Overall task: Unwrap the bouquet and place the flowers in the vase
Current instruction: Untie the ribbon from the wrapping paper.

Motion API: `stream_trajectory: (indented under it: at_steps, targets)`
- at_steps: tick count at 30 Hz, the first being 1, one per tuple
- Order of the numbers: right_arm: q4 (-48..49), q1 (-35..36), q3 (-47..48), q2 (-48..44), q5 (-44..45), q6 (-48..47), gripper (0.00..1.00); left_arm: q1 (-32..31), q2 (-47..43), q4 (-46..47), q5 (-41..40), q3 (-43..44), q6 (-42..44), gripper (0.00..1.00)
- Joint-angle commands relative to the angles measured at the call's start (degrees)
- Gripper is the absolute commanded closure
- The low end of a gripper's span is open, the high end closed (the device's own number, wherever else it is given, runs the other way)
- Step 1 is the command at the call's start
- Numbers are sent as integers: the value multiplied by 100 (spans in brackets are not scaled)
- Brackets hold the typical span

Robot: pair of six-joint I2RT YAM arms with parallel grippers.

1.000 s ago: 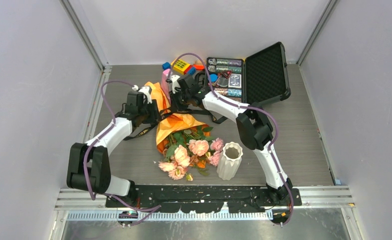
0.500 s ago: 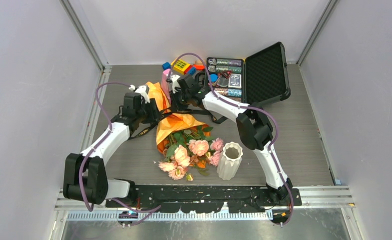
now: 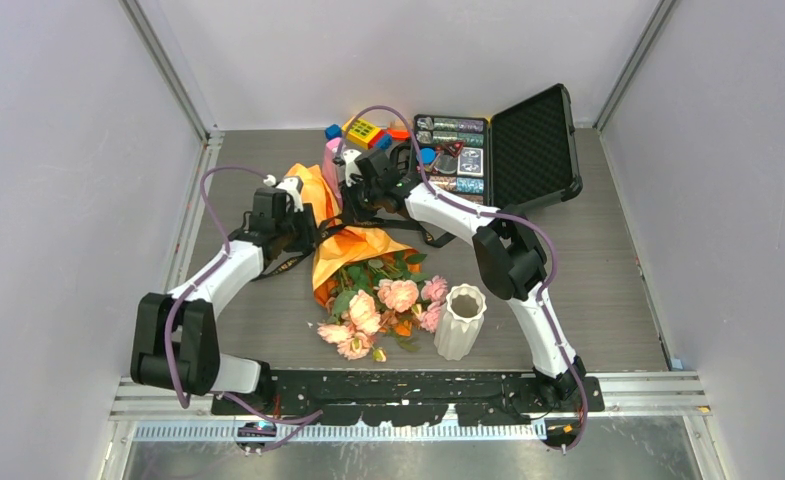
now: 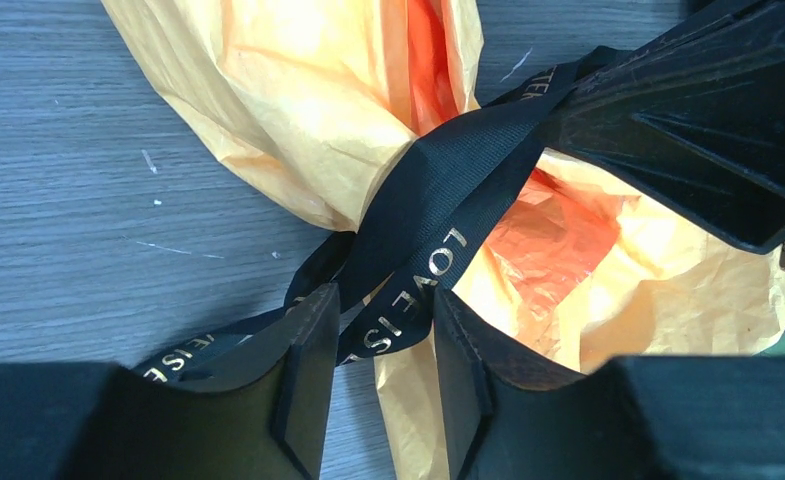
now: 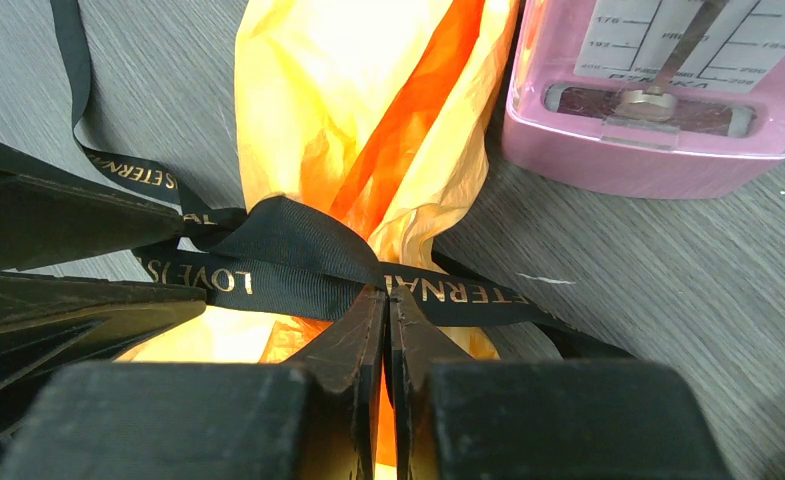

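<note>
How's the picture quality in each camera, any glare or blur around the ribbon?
Top external: even light, soft shadows, bouquet sharp. Left wrist: ribbon lettering crisp; left gripper near the lens, dark, featureless. Right wrist: orange paper glares bright yellow at top; lettering readable.

Bouquet (image 3: 353,250) in crinkled orange paper, black ribbon (image 4: 438,190) around its neck, flat beside the upright white vase (image 3: 460,322).

Open black case (image 3: 534,148); pink metronome (image 5: 658,150); coloured blocks (image 3: 364,131) behind.

Crinkled orange paper (image 4: 298,100); woven black ribbon (image 4: 448,190); table (image 4: 68,200) seemingly matt wood
</note>
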Motion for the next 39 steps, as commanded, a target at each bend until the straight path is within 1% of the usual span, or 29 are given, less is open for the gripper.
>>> stream_trajectory:
  at_steps: [1,4,8,10,16,21,26,31,39]
  targets:
    - [150,38,121,-371,46,30,89,-13,-56,112,2,35,87,59]
    - [150,44,126,-370,55,34,89,-19,-87,130,16,0,78,65]
    - [148,44,122,-373,120,37,91,-13,-137,133,26,-20,80,77]
    - [146,34,107,-387,215,58,93,-13,-187,119,-13,-37,78,82]
    - [223,-9,-34,-548,525,303,99,-13,-466,67,-290,-106,22,87]
    - [404,-118,-311,-725,655,519,100,-6,-597,22,-291,-135,-142,93]
    - [547,-233,-696,-998,964,779,100,70,-701,80,-324,-269,-410,100]
    - [800,-376,-1322,-1371,1376,1160,100,399,-760,177,-324,-521,-683,100]
    - [1033,-526,-2199,-1808,1518,1434,100,1282,-582,422,345,-967,-1251,100]
